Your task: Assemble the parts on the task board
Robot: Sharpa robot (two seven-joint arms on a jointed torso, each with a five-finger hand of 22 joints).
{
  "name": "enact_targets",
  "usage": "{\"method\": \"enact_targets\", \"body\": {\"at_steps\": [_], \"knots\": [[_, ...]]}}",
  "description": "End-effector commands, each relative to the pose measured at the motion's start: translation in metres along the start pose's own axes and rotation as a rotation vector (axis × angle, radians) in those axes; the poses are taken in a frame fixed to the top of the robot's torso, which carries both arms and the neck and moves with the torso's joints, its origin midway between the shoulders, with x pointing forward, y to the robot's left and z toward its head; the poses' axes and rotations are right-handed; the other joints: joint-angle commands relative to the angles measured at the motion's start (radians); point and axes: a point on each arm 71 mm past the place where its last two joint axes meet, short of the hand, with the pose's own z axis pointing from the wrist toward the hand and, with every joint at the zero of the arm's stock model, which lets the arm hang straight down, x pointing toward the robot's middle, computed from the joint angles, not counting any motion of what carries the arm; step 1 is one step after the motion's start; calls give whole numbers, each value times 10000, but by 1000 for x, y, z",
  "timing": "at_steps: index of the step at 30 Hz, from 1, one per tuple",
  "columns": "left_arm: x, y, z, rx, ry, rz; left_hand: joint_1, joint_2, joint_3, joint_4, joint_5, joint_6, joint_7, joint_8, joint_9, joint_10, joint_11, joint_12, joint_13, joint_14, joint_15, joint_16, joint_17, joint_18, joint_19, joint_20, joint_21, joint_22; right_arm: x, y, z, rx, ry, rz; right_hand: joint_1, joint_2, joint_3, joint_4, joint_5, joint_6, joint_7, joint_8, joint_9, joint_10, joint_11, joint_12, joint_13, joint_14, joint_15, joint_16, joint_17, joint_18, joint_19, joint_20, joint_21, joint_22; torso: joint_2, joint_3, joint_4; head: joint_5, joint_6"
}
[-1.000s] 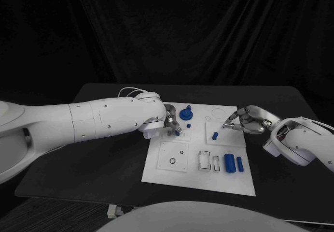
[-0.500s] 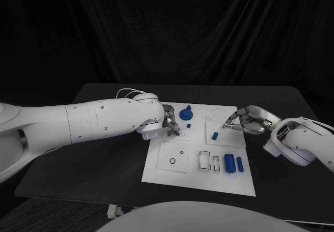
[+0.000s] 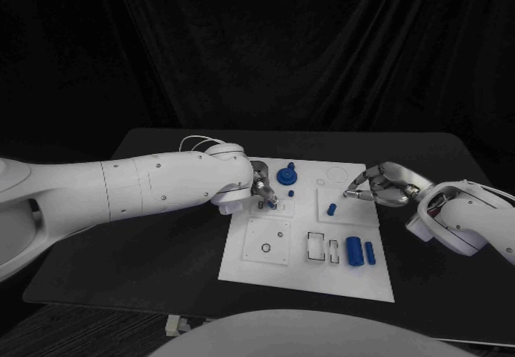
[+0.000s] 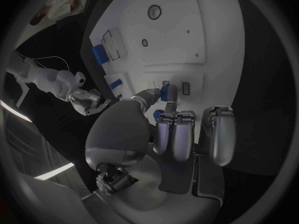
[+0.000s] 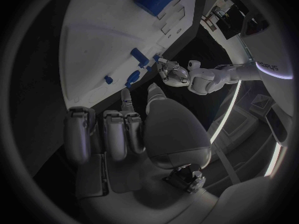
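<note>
The white task board (image 3: 309, 274) lies mid-table. My left hand (image 3: 261, 190) hovers over the board's far left part. In the left wrist view its thumb and a finger pinch a small blue part (image 4: 165, 91) just above the board (image 4: 181, 30). A blue knob (image 3: 286, 176) stands beside that hand, and a tiny blue piece (image 3: 289, 193) lies near it. My right hand (image 3: 378, 186) hangs over the board's far right edge with thumb and forefinger nearly closed and nothing between them. A small blue peg (image 3: 332, 209) lies just in front of it. Two blue cylinders (image 3: 353, 248) rest at the near right.
Empty square and round recesses (image 3: 267, 242) mark the board's near left. Black table (image 3: 150, 245) surrounds the board, with a dark curtain behind. My left forearm (image 3: 140, 186) stretches over the table's left side.
My left forearm has shifted slightly. Both hands stay where they were, and the parts on the board have not moved.
</note>
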Motion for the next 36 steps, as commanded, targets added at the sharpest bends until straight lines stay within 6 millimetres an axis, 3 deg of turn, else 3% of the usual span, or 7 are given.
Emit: {"method": "enact_targets", "body": {"at_steps": [1,36], "knots": [[1,-2,1,33,93,103,82,-31,1410,-1331,32,35,-66,23,10,1042,-10,-42,2622,1039,-19,26,2635,47,477,-6,-36,1764,0,0,-1,-34,-103,-2,45,53,-47,-27,7,-33,5,8,14,1023,64,26,2634,1031,76,26,2635,150,651,71,-23,2325,3,2,0,-6,0],[5,-5,0,102,362,306,85,-36,1414,-1319,24,37,-67,22,13,1042,-11,-42,2622,1039,-20,26,2635,53,468,-7,-60,1750,1,-1,-1,6,-53,11,64,56,-52,-28,14,-30,7,10,16,1023,69,26,2634,1031,79,26,2635,152,648,72,-30,2322,8,0,2,13,0]]}}
